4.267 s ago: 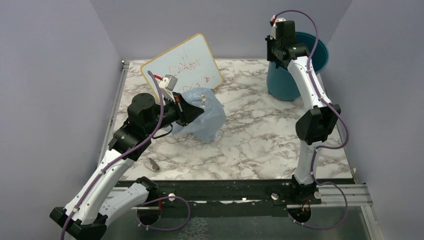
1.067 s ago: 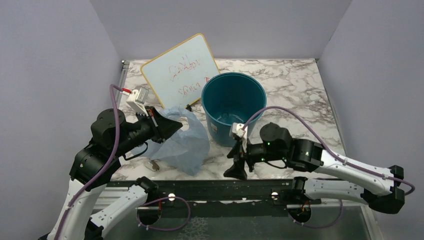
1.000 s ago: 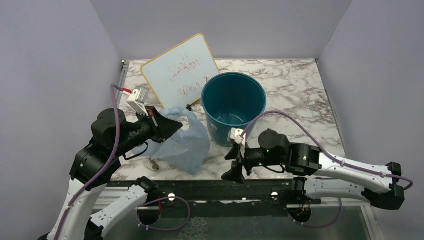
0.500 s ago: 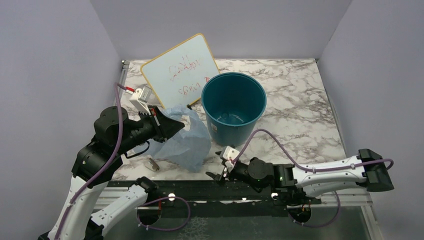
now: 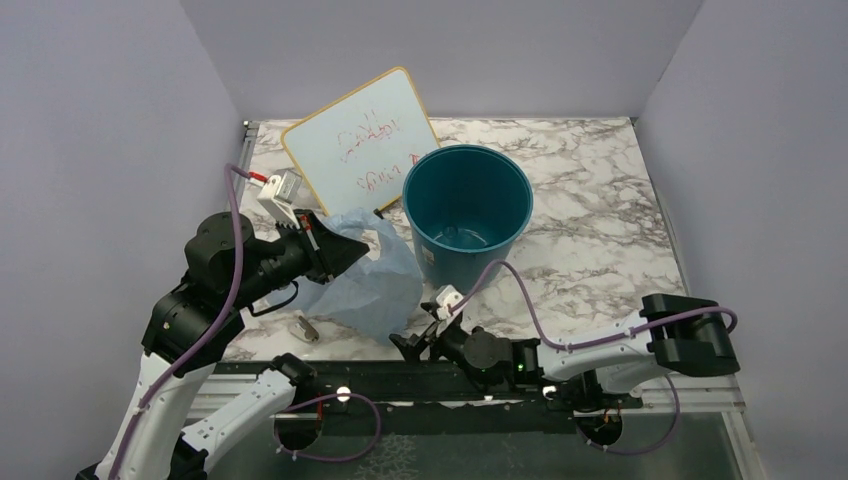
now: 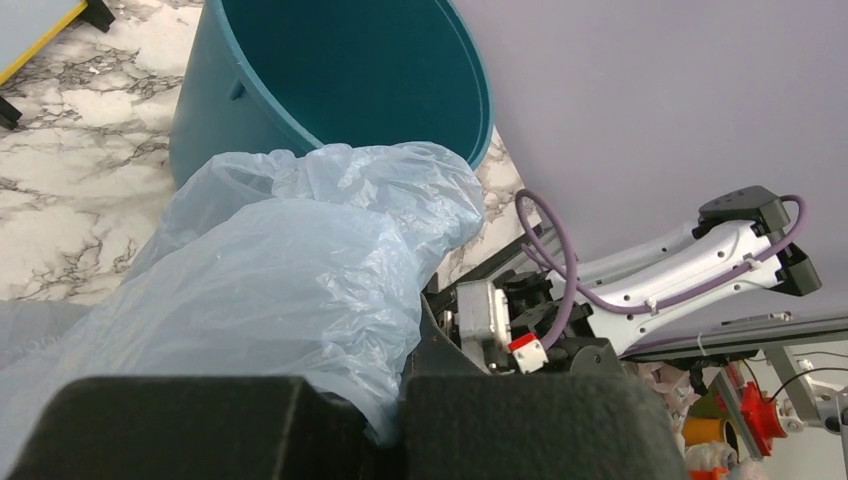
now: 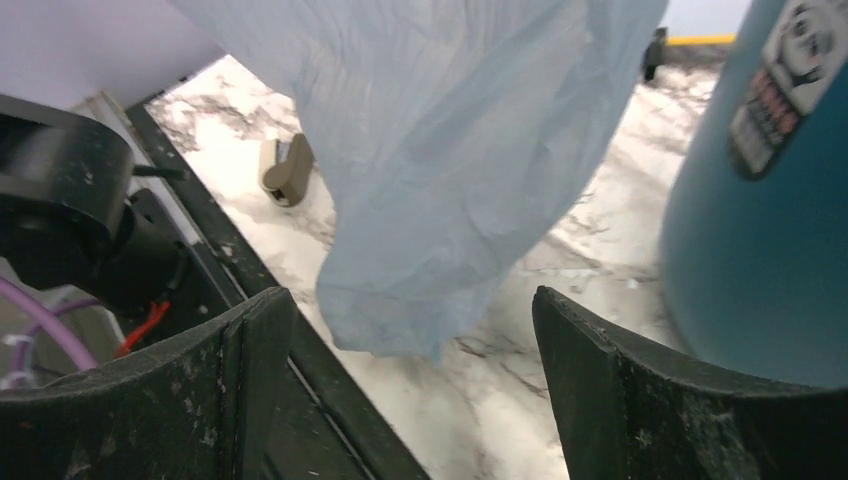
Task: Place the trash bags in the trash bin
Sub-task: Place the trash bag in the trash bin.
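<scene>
The whiteboard [image 5: 360, 140] scrawl and trash bin [image 7: 760, 260] sticker [image 7: 785, 85] are unreadable.

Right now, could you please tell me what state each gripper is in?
Left gripper: shut on the trash bag.
Right gripper: open, holding nothing; the bag's lower end hangs between its jaws.

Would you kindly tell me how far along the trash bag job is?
Done: the trash bag hangs gripped in the shut left hand, beside the upright trash bin. In hand: the open right hand sits low by the bag's hanging end. Left: the bag is not yet in the bin, which looks empty.
</scene>
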